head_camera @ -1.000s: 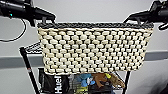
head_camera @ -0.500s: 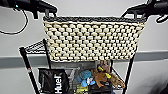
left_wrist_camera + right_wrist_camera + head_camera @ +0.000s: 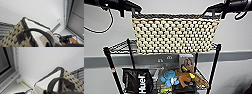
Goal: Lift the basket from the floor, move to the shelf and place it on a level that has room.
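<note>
We see the shelf [image 3: 214,62]; its top level [image 3: 119,47] carries or nearly carries the basket [image 3: 175,35], long axis spanning both arms. Left gripper [image 3: 135,10] and right gripper [image 3: 210,11] meet its ends equally; both are closed on its rim.

Indoor storage corner, wire shelf [image 3: 115,48], toys [image 3: 184,76], grey wall [image 3: 236,37]

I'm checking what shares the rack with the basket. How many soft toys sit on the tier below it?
3 that I can tell: a blue soft toy left of a brown soft toy, then a tan patterned one, all right of the black Huel bag. Others may be hidden behind them.
</note>
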